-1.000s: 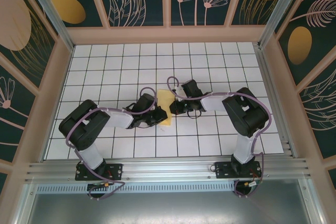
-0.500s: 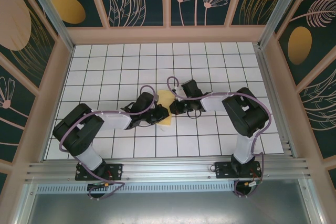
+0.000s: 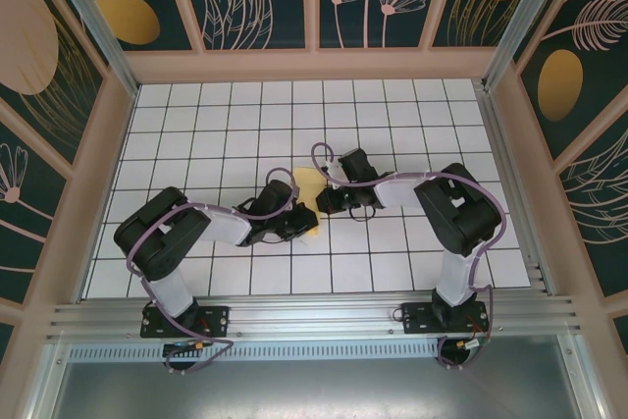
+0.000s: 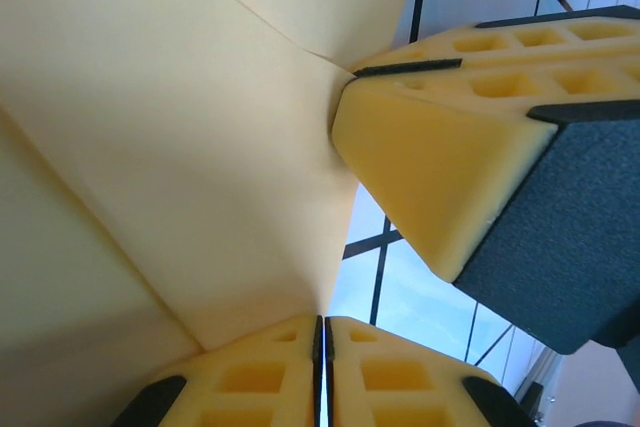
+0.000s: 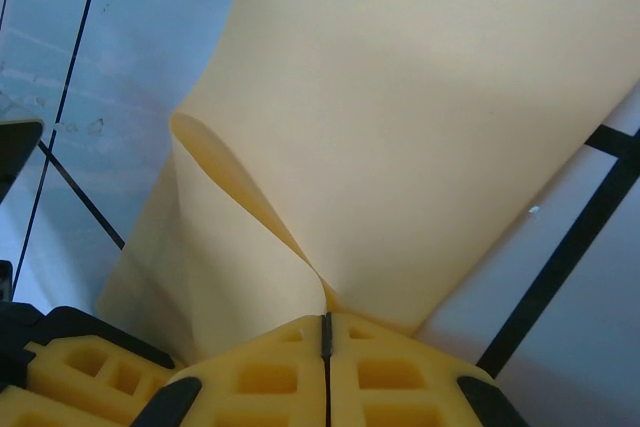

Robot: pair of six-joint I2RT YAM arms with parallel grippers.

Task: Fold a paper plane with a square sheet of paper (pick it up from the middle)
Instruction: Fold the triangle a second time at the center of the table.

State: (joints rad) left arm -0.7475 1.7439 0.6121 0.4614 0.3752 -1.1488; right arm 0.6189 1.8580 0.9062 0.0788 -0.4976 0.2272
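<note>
Item 1: square sheet of paper. Thin, yellow. It sits mid-way across the white tiled surface, between the two grippers. It is not flat: it is bowed, with a sharp crease line in the left wrist view and a loose curl in the right wrist view. Part of it rests on the surface.

Item 2: left gripper. The jaws are clenched, holding nothing; the sheet passes beneath the fingertips.

Item 3: right gripper. The jaws are clenched, grasping the sheet at the foot of the curl. It stands just beside the left gripper.

Hazards, judged:
- Tearing, if the right arm draws away, since its grip is tight on thin paper.
- Slipping, since the right gripper's hold looks to take only a narrow margin of paper, so a sideways tug could free it.
- A crooked fold, if the loose curl is pressed down out of line and sets as a stray crease.
- The grippers knocking together, since they work so near each other.
</note>
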